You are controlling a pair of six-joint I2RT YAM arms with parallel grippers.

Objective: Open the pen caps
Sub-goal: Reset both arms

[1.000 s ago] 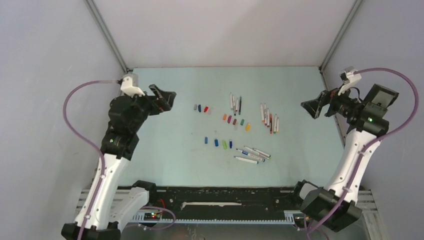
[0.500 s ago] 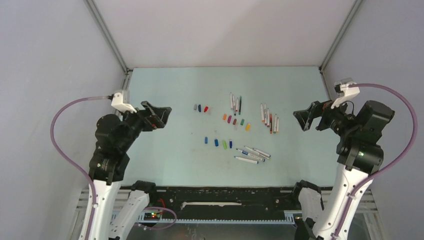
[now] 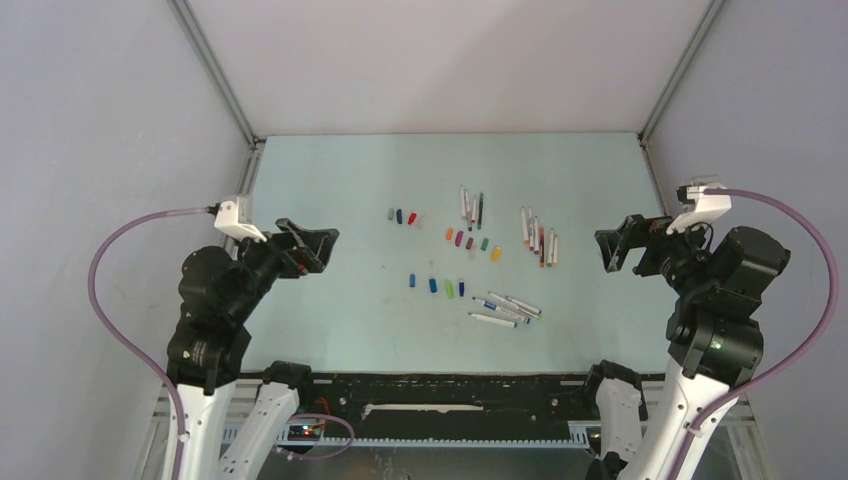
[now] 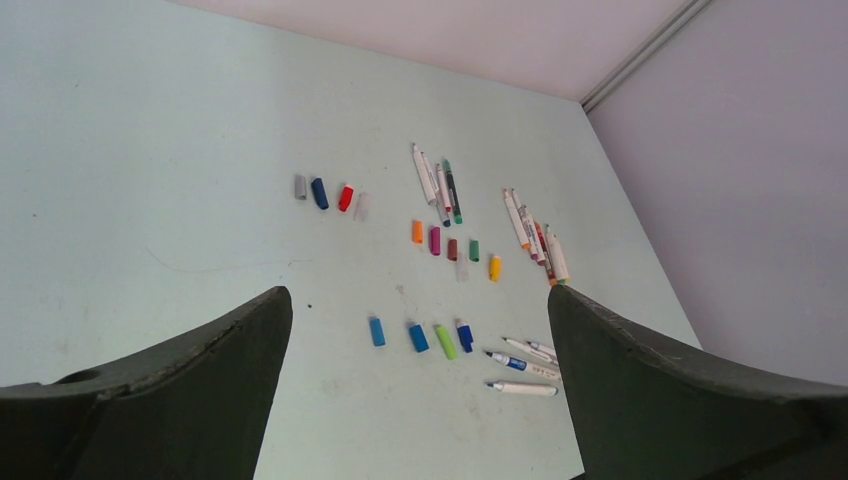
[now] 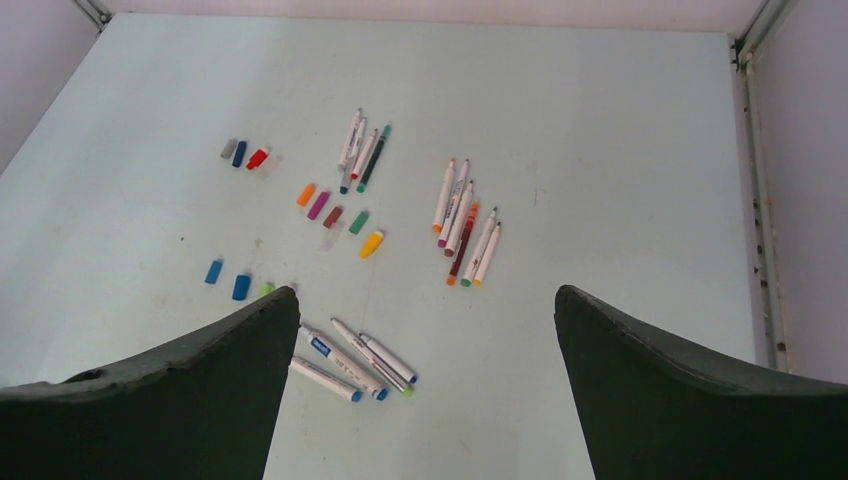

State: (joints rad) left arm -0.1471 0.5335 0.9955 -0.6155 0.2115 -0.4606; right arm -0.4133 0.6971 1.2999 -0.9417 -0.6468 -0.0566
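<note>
The pen caps lie loose on the pale green table in three short rows: grey, blue and red (image 3: 400, 215), orange to yellow (image 3: 470, 242), and blue and green (image 3: 435, 285). The same rows show in the left wrist view (image 4: 320, 193) (image 4: 452, 245) (image 4: 420, 335) and in the right wrist view (image 5: 243, 155) (image 5: 338, 215). Uncapped white pens lie in three bunches (image 3: 470, 208) (image 3: 538, 238) (image 3: 505, 308). My left gripper (image 3: 310, 245) (image 4: 418, 295) hangs open and empty, well left of the caps. My right gripper (image 3: 615, 245) (image 5: 425, 292) hangs open and empty to the right of the pens.
Grey walls enclose the table on the left, back and right, with metal corner posts (image 3: 215, 75) (image 3: 680, 70). A black rail (image 3: 450, 395) runs along the near edge between the arm bases. Purple cables loop off both wrists.
Both arms have drawn back toward the near edge, carrying the grippers nearer and a little higher. Both stayed open. Caps and pens have not moved.
</note>
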